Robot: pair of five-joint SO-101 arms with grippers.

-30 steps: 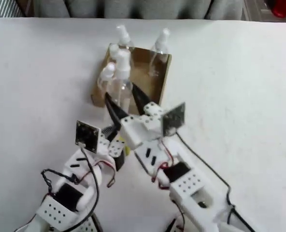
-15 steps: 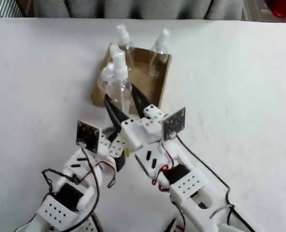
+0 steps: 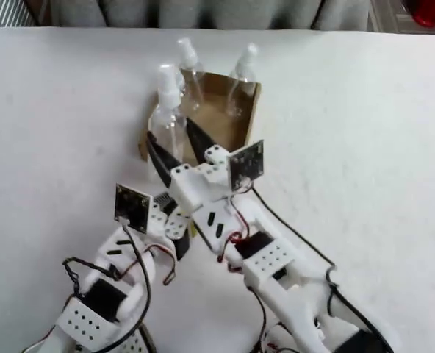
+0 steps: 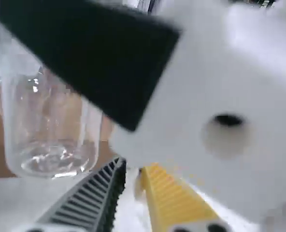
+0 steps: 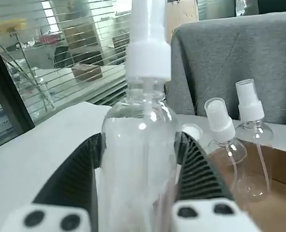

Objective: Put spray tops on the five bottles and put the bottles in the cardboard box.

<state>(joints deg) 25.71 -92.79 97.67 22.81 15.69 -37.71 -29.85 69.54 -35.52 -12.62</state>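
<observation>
Presently, a clear bottle (image 5: pixel 139 145) with a white spray top is gripped upright between the black fingers of the right gripper (image 3: pixel 169 129), one finger on each side of its body. It is held at the near left corner of the box (image 3: pixel 253 121); whether its base is inside cannot be told. Two other bottles (image 3: pixel 241 77), both topped, are stood upright at the box's far side, well apart. The left gripper (image 4: pixel 131 170) is set low over the table (image 3: pixel 364 110) just beside the box, under the right arm, its grey and yellow fingers drawn together on nothing.
</observation>
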